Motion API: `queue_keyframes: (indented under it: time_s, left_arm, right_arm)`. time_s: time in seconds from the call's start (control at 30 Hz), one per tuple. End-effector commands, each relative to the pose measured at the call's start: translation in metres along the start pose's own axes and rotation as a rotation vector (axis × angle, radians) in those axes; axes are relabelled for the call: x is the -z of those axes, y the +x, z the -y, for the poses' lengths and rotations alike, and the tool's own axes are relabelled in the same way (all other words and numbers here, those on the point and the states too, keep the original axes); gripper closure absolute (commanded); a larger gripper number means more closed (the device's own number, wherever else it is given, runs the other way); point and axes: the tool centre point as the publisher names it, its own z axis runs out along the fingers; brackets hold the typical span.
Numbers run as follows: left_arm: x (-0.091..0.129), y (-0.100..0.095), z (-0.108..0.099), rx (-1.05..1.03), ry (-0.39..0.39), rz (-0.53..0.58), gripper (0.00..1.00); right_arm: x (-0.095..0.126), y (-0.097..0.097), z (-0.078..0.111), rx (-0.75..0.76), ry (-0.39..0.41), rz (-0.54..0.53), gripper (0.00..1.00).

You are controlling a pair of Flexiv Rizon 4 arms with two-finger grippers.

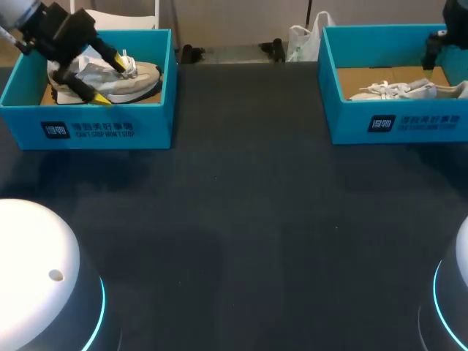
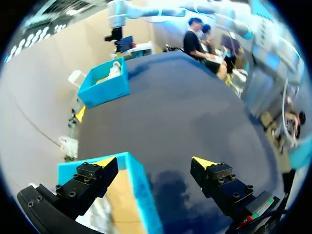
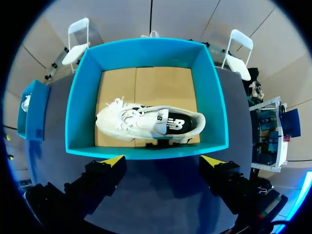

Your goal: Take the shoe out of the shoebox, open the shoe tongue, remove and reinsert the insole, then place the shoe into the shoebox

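We see two blue boxes on the dark table (image 1: 241, 219), far apart from each other. The left shoebox (image 1: 102, 124) has a grey shoe (image 1: 139, 77) with a dark sole lying inside it. Our left gripper (image 1: 110, 79) hangs over this box, just above the shoe, and it is tipped to one side. Its two yellow-tipped fingers are spread wide and hold nothing. From the left wrist view, one finger is over the inside of the box and the other is over the table, with the box's blue wall under the gap between them. The right shoebox (image 1: 395, 121) has a white shoe (image 1: 398, 90) in it. From the right wrist view, this shoe sits upright on the brown floor of the box, with its laces at one end and its heel at the other. Our right gripper (image 3: 162, 160) is held up over the table, just beside the near wall of that box. Its fingers are spread wide too, and nothing is between them. The right arm (image 1: 439, 44) comes in at the far corner, by the back of the right shoebox.
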Motion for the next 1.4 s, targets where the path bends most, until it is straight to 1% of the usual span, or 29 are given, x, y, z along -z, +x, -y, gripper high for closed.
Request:
queue_keyframes:
  time_s: [0.03, 0.1, 0.17, 0.2, 0.27, 0.77, 0.8, 0.83, 0.87, 0.9, 0.93, 0.97, 1.03, 1.07, 1.1, 1.17, 1.27, 1.3, 1.37, 1.4]
  left_arm:
    - [0.016, -0.015, -0.014, -0.424, -0.113, -0.038, 0.0]
    - [0.023, -0.017, -0.021, -0.538, -0.154, -0.074, 0.0]
    - [0.032, -0.019, -0.027, -0.635, -0.203, -0.151, 0.0]
    - [0.035, -0.019, -0.029, -0.693, -0.228, -0.171, 0.0]
    - [0.04, -0.02, -0.037, -0.791, -0.329, -0.215, 0.0]
    - [0.04, -0.02, -0.037, -0.791, -0.329, -0.215, 0.0]
    - [0.04, -0.022, -0.038, -0.844, -0.331, -0.193, 0.0]
    - [0.038, -0.023, -0.038, -0.904, -0.365, -0.222, 0.0]
    - [0.036, -0.026, -0.04, -0.898, -0.371, -0.229, 0.0]
    - [0.034, -0.029, -0.041, -0.947, -0.397, -0.232, 0.0]
    - [0.032, -0.031, -0.043, -0.97, -0.398, -0.248, 0.0]
    - [0.032, -0.034, -0.046, -0.969, -0.422, -0.234, 0.0]
    - [0.029, -0.039, -0.052, -1.024, -0.427, -0.265, 0.0]
    - [0.028, -0.042, -0.055, -1.031, -0.463, -0.265, 0.0]
    - [0.028, -0.044, -0.058, -1.05, -0.475, -0.276, 0.0]
    - [0.03, -0.049, -0.065, -1.086, -0.473, -0.288, 0.0]
    - [0.034, -0.056, -0.076, -1.135, -0.504, -0.304, 0.0]
    - [0.037, -0.058, -0.08, -1.139, -0.496, -0.31, 0.0]
    - [0.041, -0.064, -0.088, -1.156, -0.528, -0.312, 0.0]
    - [0.044, -0.067, -0.092, -1.15, -0.531, -0.312, 0.0]
  right_arm:
    - [0.0, 0.0, 0.0, 0.0, 0.0, 0.0, 0.0]
    - [0.0, 0.0, 0.0, 0.0, 0.0, 0.0, 0.0]
    - [0.0, 0.0, 0.0, 0.0, 0.0, 0.0, 0.0]
    - [0.0, 0.0, 0.0, 0.0, 0.0, 0.0, 0.0]
    - [0.0, 0.0, 0.0, 0.0, 0.0, 0.0, 0.0]
    - [0.0, 0.0, 0.0, 0.0, 0.0, 0.0, 0.0]
    - [0.0, 0.0, 0.0, 0.0, 0.0, 0.0, 0.0]
    - [0.0, 0.0, 0.0, 0.0, 0.0, 0.0, 0.0]
    - [0.0, 0.0, 0.0, 0.0, 0.0, 0.0, 0.0]
    - [0.0, 0.0, 0.0, 0.0, 0.0, 0.0, 0.0]
    - [0.0, 0.0, 0.0, 0.0, 0.0, 0.0, 0.0]
    - [0.0, 0.0, 0.0, 0.0, 0.0, 0.0, 0.0]
    - [0.0, 0.0, 0.0, 0.0, 0.0, 0.0, 0.0]
    - [0.0, 0.0, 0.0, 0.0, 0.0, 0.0, 0.0]
    - [0.0, 0.0, 0.0, 0.0, 0.0, 0.0, 0.0]
    - [0.0, 0.0, 0.0, 0.0, 0.0, 0.0, 0.0]
    - [0.0, 0.0, 0.0, 0.0, 0.0, 0.0, 0.0]
    - [0.0, 0.0, 0.0, 0.0, 0.0, 0.0, 0.0]
    - [0.0, 0.0, 0.0, 0.0, 0.0, 0.0, 0.0]
    - [0.0, 0.0, 0.0, 0.0, 0.0, 0.0, 0.0]
